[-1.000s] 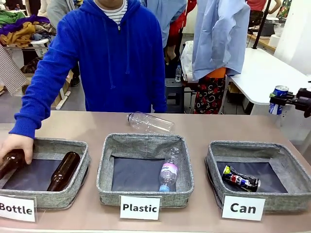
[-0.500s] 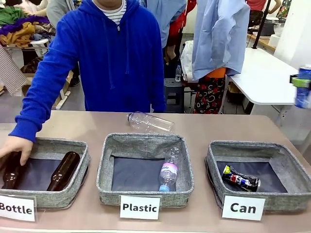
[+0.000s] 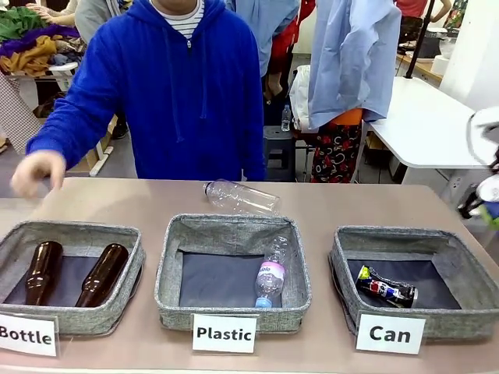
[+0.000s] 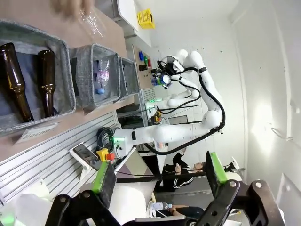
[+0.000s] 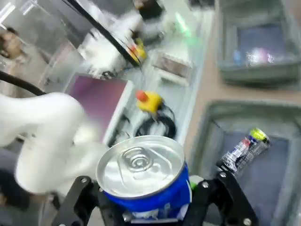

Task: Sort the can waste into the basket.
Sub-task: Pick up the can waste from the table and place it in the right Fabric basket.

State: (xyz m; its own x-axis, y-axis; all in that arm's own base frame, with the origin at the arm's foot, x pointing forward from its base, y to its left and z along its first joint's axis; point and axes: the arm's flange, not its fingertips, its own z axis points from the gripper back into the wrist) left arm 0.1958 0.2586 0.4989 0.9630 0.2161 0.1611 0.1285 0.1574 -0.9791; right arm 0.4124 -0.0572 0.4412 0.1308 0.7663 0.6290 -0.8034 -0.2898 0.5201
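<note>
Right gripper (image 5: 150, 207) is clamped on the blue can (image 5: 140, 165), black fingers pressed to either side of it. The silver lid with its pull tab faces the wrist camera. Only a band of blue wall shows below the lid, with white markings partly in sight. The can is up in the air, outside the "Can" basket (image 5: 263, 107), off that basket's right side. In the front view the right arm (image 3: 483, 128) is a white smear at the frame edge, above and to the right of the basket, too blurred to read the grip there.

Inside the basket lies the crushed can (image 3: 385, 287), dark with red and blue marks, flat on the dark bottom. The white sign (image 3: 390, 333) stands at the basket's front.

To the basket's left is the "Plastic" basket (image 3: 168, 273) with a clear bottle (image 3: 270, 279) in it. Behind that one another clear bottle (image 3: 240, 196) lies on the bench (image 3: 327, 202). Farthest left, the "Bottle" basket (image 3: 136, 265) holds two brown bottles (image 3: 44, 271).

The person's hand (image 3: 35, 171) is blurred, raised above the bench well away from the "Can" basket.

Left gripper (image 4: 159, 178) is spread wide with nothing between its green pads, far off from the basket.
</note>
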